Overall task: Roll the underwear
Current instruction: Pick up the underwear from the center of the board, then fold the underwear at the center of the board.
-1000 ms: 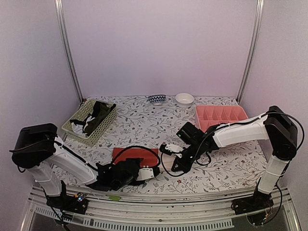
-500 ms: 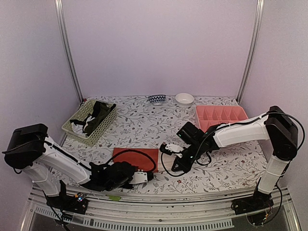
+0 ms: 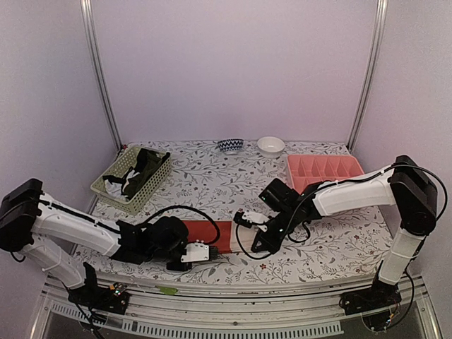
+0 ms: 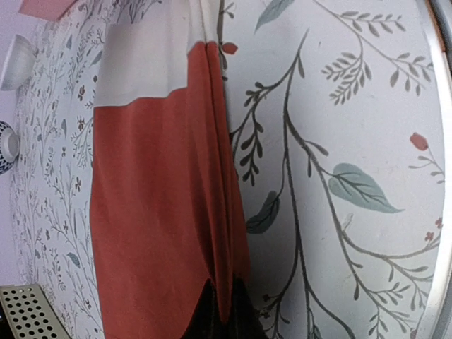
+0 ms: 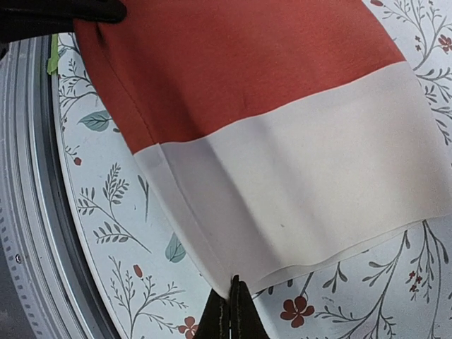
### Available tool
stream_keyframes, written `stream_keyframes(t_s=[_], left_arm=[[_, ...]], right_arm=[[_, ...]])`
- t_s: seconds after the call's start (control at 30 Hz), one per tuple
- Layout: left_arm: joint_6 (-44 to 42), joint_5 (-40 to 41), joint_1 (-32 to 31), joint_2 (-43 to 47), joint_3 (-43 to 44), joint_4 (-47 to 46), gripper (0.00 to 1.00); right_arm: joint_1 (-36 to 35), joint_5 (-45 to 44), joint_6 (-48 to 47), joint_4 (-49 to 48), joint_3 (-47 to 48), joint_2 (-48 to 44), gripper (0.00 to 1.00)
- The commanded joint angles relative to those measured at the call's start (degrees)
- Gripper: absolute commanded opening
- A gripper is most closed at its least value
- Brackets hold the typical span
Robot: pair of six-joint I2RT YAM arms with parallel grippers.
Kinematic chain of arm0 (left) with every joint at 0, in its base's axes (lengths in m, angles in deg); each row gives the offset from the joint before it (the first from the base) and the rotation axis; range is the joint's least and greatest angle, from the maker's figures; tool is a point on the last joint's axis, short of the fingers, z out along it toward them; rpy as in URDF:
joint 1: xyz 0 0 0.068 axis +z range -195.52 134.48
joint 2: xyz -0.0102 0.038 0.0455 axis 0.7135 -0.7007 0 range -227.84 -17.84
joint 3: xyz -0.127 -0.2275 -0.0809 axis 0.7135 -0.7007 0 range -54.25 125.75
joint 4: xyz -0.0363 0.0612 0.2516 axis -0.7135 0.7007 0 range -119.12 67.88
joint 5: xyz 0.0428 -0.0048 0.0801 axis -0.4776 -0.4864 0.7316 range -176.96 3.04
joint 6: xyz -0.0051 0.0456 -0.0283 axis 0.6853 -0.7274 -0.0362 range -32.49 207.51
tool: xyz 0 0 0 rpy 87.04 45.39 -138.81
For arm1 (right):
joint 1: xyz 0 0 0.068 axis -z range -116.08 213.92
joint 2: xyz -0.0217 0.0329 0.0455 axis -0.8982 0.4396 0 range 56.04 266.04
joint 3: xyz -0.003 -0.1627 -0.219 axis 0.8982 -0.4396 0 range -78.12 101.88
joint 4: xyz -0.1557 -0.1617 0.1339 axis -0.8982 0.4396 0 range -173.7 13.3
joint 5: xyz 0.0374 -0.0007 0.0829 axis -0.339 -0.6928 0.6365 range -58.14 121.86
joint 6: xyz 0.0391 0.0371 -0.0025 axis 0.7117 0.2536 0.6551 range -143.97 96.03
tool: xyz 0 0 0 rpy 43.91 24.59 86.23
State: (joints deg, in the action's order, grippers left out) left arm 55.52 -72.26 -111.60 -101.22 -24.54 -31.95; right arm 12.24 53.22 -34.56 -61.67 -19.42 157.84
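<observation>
Drawn leftward and closed, the left gripper pinches the red-orange underwear at its edge; the right gripper clamps its cream corner.

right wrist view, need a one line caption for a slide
Right gripper shut on the cream corner of the red-orange underwear.

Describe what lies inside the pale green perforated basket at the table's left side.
A black garment lies draped across the inside of the basket, with white cloth beside it toward the near end. Anything beneath them on the basket's floor is covered.
</observation>
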Motion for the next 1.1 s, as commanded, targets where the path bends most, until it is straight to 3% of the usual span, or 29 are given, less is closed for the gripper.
stream_keyframes(t_s=[0.0,0.37,0.73,1.07], left_arm=[[-3.0,-11.3,4.0,2.3,3.1,8.5,0.00],[-11.9,-24.2,13.0,0.9,9.6,16.2,0.00],[-23.4,-33.5,20.7,-6.5,19.8,27.0,0.00],[-29.2,-35.4,25.8,-14.4,28.3,32.9,0.00]], right_arm=[[0.2,0.8,-1.3,2.2,1.9,-0.5,0.00],[0.1,1.5,-1.6,4.3,3.5,0.4,0.00],[1.0,0.9,-1.8,6.1,7.8,2.9,0.00],[4.2,0.0,-2.8,10.7,14.7,7.3,0.00]])
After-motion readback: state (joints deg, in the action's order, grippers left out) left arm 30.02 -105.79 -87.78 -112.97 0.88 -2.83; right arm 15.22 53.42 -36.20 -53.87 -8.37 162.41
